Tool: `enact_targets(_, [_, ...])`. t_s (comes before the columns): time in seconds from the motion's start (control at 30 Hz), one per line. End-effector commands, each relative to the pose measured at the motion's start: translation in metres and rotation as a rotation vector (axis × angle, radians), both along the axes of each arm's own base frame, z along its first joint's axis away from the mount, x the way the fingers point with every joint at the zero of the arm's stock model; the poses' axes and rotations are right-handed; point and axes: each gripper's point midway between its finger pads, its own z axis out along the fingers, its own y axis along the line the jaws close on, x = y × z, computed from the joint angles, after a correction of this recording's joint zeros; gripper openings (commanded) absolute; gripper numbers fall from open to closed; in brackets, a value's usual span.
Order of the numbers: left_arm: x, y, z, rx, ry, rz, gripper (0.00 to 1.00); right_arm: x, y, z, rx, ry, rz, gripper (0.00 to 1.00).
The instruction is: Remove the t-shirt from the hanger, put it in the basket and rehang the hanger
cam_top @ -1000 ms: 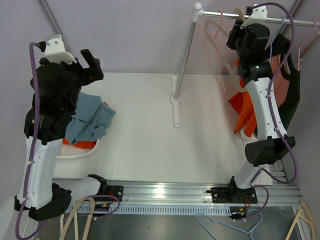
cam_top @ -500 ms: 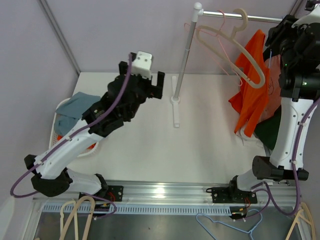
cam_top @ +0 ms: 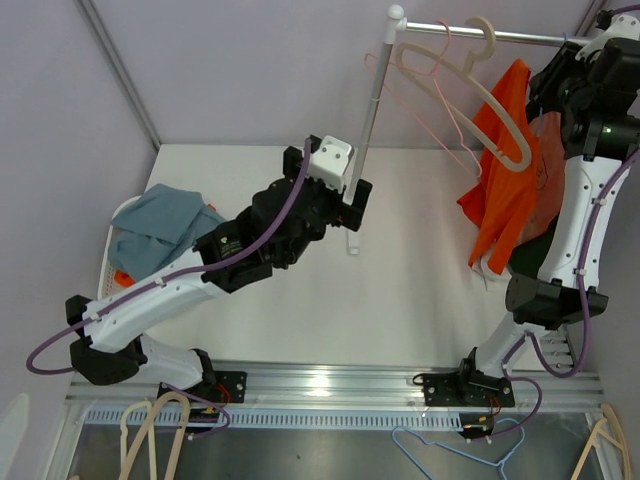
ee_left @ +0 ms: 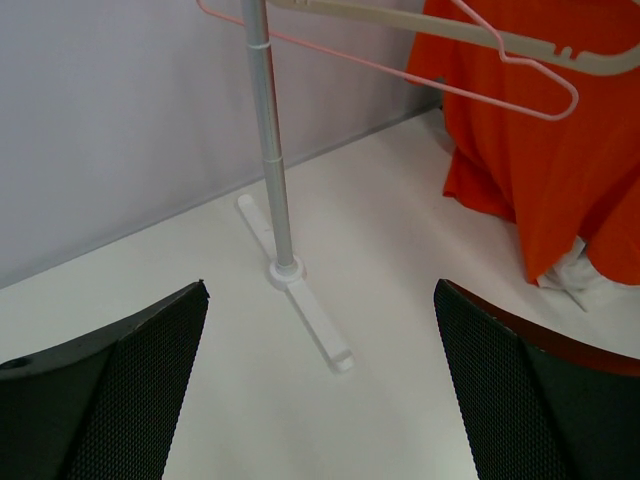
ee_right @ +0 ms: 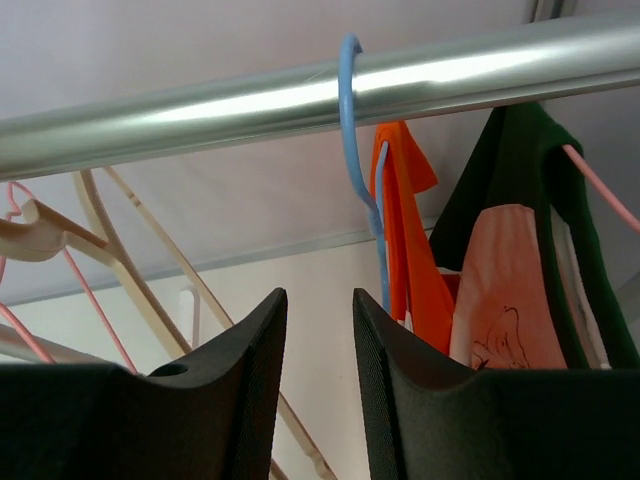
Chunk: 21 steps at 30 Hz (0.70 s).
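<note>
White tabletop [cam_top: 420, 300] in the foreground, with the left gripper [ee_left: 320, 290] hovering over it, spread wide and empty. Farther back, the right gripper [ee_right: 317, 300], narrowly parted and holding nothing, sits just below the rail [ee_right: 200, 105], near the blue hanger [ee_right: 349, 120] that apparently carries the orange t-shirt [cam_top: 505, 170]. Approach stage: the next move probably calls for a grip on hanger or shirt.

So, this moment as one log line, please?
left tool open, empty | right tool open below blue wire hanger | orange t-shirt on silver rail
</note>
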Motion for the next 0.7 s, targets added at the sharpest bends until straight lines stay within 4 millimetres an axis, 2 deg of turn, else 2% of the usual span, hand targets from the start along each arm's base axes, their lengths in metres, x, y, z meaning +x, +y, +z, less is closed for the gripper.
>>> enact_targets(0.0, [-0.005,0.004,0.003,-0.052,0.001,0.01,0.99,0.0,0.003,0.015,0.005,-0.045,0.037,0.36])
enact_targets(0.07, [-0.007,0.003,-0.004,-0.048,0.013,0.0,1.0,0.01,0.004,0.005,0.023,-0.027,0.061,0.36])
enact_targets(0.13, [-0.008,0.004,-0.004,-0.064,0.016,-0.003,0.99,0.016,0.0,0.0,0.022,-0.024,0.057,0.37])
enact_targets(0.23, [-0.008,0.004,-0.008,-0.045,0.017,0.002,0.99,0.023,-0.006,-0.007,0.008,-0.024,0.036,0.42])
enact_targets(0.27, [-0.008,0.004,-0.008,-0.044,0.015,0.002,1.0,0.023,-0.005,-0.006,0.007,-0.026,0.037,0.42])
enact_targets(0.33, [-0.008,0.004,-0.007,-0.044,0.012,0.001,1.0,0.022,-0.002,-0.008,0.002,-0.022,0.055,0.52])
enact_targets(0.6, [-0.007,0.002,-0.005,-0.042,0.0,-0.001,0.99,0.008,0.004,0.003,-0.008,-0.041,0.072,0.52])
enact_targets(0.67, [-0.008,0.0,-0.009,-0.035,0.006,-0.004,0.99,-0.002,0.005,0.009,-0.018,-0.047,0.065,0.52])
